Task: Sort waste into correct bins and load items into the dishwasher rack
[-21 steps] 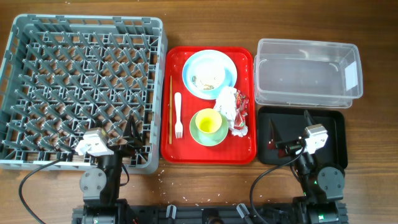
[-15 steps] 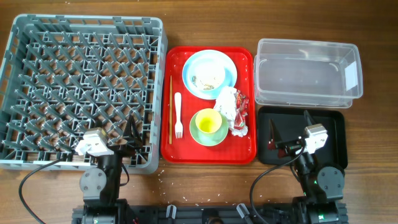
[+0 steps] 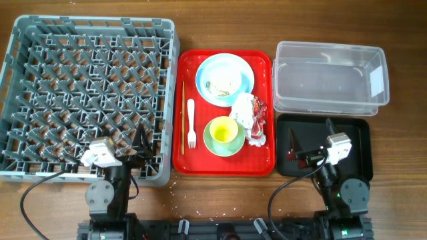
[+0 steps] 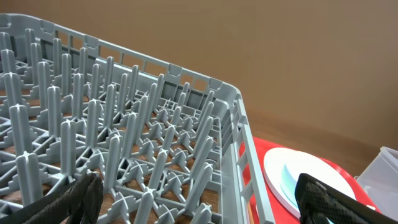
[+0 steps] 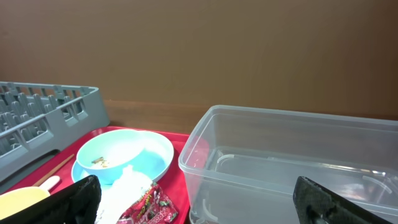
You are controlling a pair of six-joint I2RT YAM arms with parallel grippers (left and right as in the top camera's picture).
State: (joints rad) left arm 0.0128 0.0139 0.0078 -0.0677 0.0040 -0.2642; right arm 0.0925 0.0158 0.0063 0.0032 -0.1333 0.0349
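Note:
The grey dishwasher rack fills the left of the table and the left wrist view. A red tray holds the pale blue plate with beige scraps, the crumpled white napkin with red wrapper, the yellow-green cup on its green saucer, the white fork and the chopsticks. The clear tub and the black tray stand at the right. My left gripper is open over the rack's front corner. My right gripper is open above the black tray.
The right wrist view shows the plate, the napkin and wrapper and the clear tub ahead. Cables trail from both arm bases at the table's front edge. Small crumbs lie on the wood near the front.

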